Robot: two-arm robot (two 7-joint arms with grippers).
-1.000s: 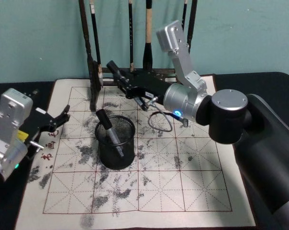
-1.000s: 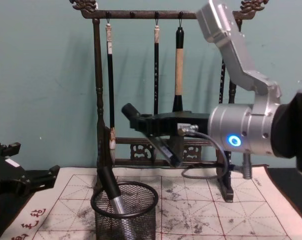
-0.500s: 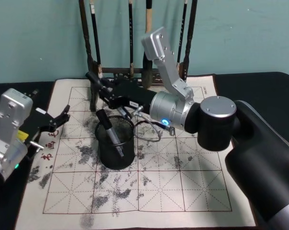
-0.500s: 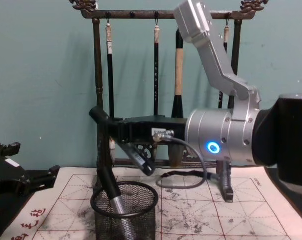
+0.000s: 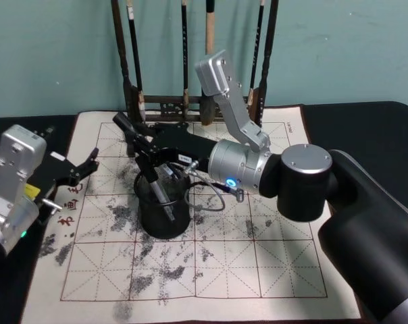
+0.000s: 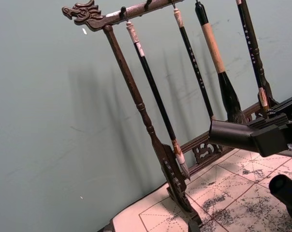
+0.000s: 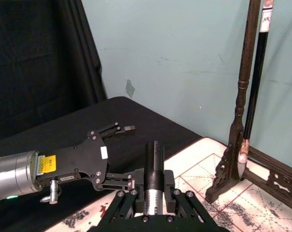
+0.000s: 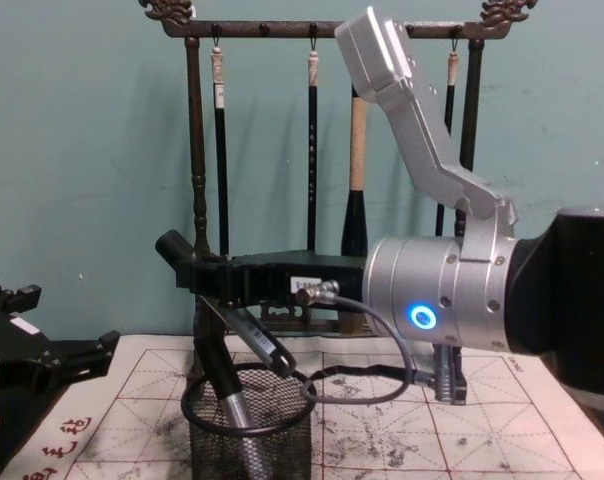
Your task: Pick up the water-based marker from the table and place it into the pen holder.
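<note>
right hand (image 5: 144, 143) grips marker (image 5: 138, 136) over pen holder (image 5: 163, 219).

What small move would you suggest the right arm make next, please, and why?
Probably lower a little, then release. The right hand holds the marker tilted, its lower tip at the pen holder rim, where another marker already leans.

The head view looks down over the tabletop (image 5: 366, 121); the chest view looks level and close. Both share the brush rack (image 5: 133, 101) and pen holder (image 8: 247, 435); only the left wrist view faces the rack.
</note>
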